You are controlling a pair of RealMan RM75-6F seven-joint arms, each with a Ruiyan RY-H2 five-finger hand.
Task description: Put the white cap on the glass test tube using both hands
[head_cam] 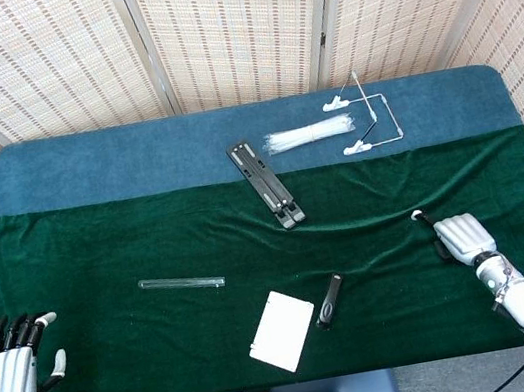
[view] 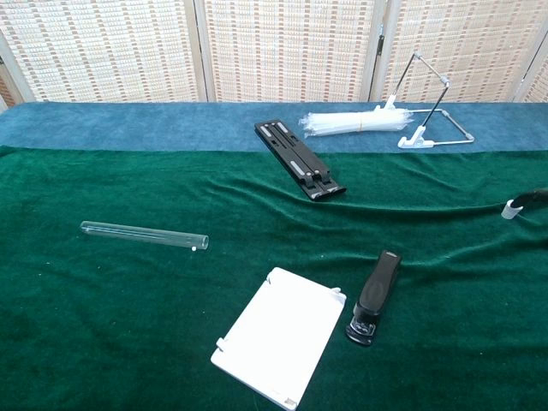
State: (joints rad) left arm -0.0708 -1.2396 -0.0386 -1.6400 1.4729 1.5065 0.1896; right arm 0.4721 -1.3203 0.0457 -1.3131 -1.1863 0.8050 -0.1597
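Note:
The glass test tube lies on its side on the green cloth, left of centre, with nothing touching it. My left hand rests at the near left corner, fingers apart and empty, well away from the tube. My right hand lies low on the cloth at the right with its fingers curled in and one dark finger stretched out. A small white piece sits at that finger's tip. It is the white cap, but I cannot tell whether it is held.
A white flat box and a black stapler lie near the front centre. A black folded stand, a bundle of clear plastic bags and a wire stand sit at the back on the blue cloth.

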